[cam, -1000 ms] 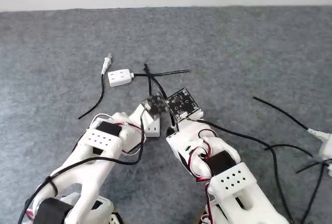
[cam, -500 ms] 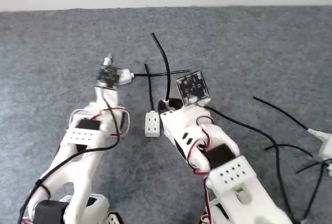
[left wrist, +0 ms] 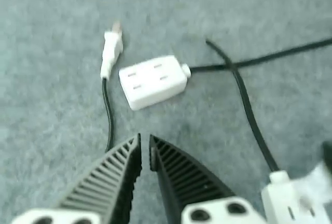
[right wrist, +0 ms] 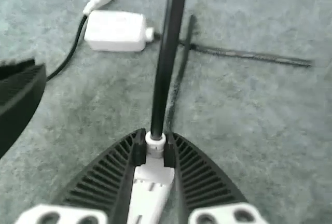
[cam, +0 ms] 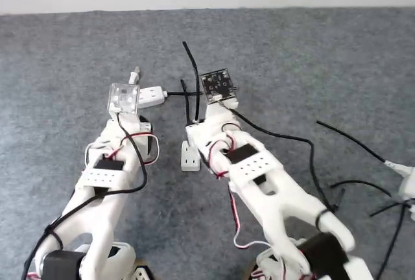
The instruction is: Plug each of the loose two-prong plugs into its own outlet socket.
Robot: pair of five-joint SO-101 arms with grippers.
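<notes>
Worktop: a grey, felt-like worktop (cam: 311,59) carries everything.
Outlet block: a white outlet block (cam: 150,96) lies flat with its slots facing up. A black cord leaves one of its ends.
Loose plug: a white two-prong loose plug (cam: 135,75) lies just beside the outlet block, off the end opposite that cord, and does not touch it. Its prongs point away from the arms, and its own black lead curves back toward them.
Left gripper: the left gripper (left wrist: 144,146) hangs near the outlet block, on the side facing the arms' bases. Its jaws are almost together, with only a thin gap and nothing between them.
Right gripper: the right gripper (right wrist: 154,138) is near the outlet block, on its cord side. Its jaws are clamped on a held plug (right wrist: 151,175) with a white body.
Held plug: its stiff cord (right wrist: 168,53) rises from between the jaw tips. Its prongs are hidden.
Second block: a second block (cam: 189,157), also white, lies flat between the two arms, farther from the outlet block than either gripper. Its lead runs up and crosses the outlet block's cord.
Spare leads: more black spare leads (cam: 350,140) lie well apart from the outlet block, beyond the right arm.
</notes>
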